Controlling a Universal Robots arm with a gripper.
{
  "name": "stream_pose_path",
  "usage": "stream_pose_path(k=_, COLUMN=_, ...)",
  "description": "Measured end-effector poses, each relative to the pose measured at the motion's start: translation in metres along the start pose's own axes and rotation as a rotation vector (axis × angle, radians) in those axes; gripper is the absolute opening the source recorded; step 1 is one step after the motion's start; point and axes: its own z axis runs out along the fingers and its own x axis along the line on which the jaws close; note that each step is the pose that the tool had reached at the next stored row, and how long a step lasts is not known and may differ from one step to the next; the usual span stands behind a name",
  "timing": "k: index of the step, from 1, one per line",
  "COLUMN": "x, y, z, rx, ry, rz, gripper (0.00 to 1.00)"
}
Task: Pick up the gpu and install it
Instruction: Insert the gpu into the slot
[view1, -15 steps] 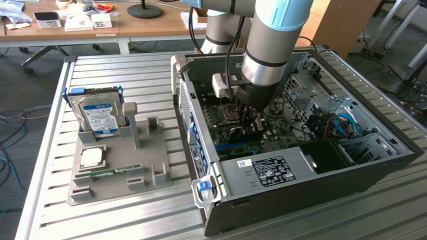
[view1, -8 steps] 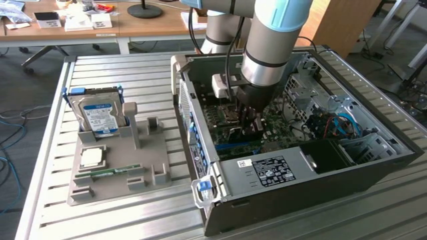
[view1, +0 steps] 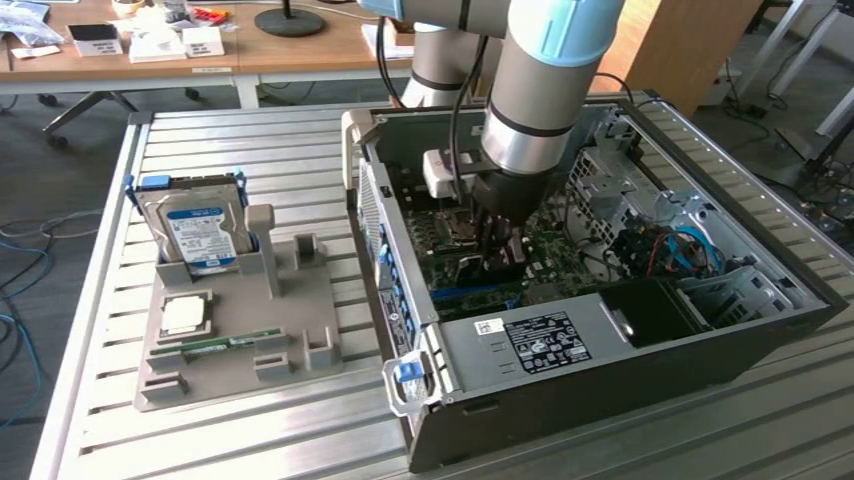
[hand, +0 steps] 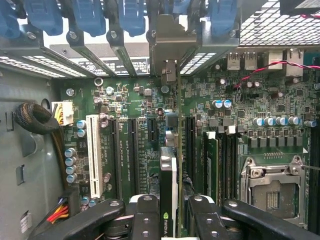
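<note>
Tool (view1: 491, 228) sits inside open case (view1: 747, 330), centre of exterior view. Jaws are part-closed, gripping gpu (hand: 169, 182) by both faces. Card is held edge-on, upright over motherboard (hand: 125, 100) slots; can't tell if seated. Hard drive (view1: 194, 232) stands in grey holder (view1: 254, 340) on bench (view1: 267, 440), exterior view's left.

A workshop-like lab is indicated by the slatted metal bench (view1: 240, 140), an opened computer case (view1: 601, 385), cluttered desks (view1: 314, 55) and floor cables (view1: 34, 232).
</note>
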Motion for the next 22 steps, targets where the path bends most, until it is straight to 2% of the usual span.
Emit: stream_pose_path(k=22, x=-0.0001, y=0.0017, z=0.0017, rx=0.0, ry=-0.0005, rz=-0.007, gripper=0.27)
